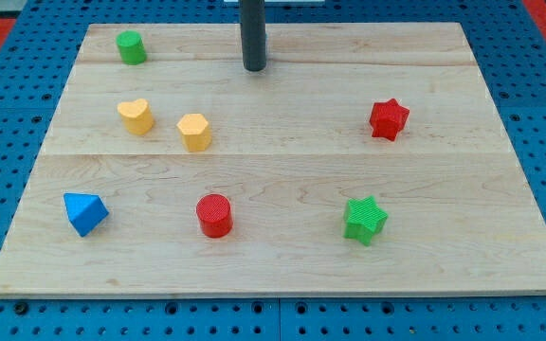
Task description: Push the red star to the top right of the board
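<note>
My tip [254, 67] rests on the board [282, 270] near its top edge, a little left of centre, touching no block; being a bare rod, it has no jaws and holds nothing. Nearest to it, below and to the view's left, sit the yellow hexagon block [194, 132] and, beyond that, the yellow heart [136, 116]. The green cylinder [131, 46] stands farther to the tip's left, by the top left corner. The red star [389, 119] lies well apart, to the tip's right and somewhat lower, in the right half of the board. I judge it light, rigid plastic that slides easily on smooth wood, but its points may make it spin if struck off-centre. There is no grasping it; the tip should meet its lower-left side squarely, through its middle, to drive it up and right.
</note>
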Motion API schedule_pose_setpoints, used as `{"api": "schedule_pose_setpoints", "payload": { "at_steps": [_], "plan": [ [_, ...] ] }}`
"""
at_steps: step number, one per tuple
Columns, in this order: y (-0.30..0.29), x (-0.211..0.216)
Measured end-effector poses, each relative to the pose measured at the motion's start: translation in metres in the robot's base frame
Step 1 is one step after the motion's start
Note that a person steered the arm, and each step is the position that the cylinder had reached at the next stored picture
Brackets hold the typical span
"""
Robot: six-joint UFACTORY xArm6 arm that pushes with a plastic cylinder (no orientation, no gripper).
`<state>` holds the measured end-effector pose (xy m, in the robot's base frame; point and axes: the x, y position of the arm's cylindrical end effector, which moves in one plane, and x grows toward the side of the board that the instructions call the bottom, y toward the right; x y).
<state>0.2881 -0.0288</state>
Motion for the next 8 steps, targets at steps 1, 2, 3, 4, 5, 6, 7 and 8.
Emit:
{"api": "schedule_pose_setpoints", "payload": {
  "at_steps": [1,2,3,4,5,6,7,8],
  "plan": [
    [0.0,0.064],
    [0.007,0.111],
    [0.074,0.147],
    [0.137,0.128],
    [0.179,0.092],
    [0.186,0.119],
    [0.215,0.105],
    [0.235,0.053]
  ]
}}
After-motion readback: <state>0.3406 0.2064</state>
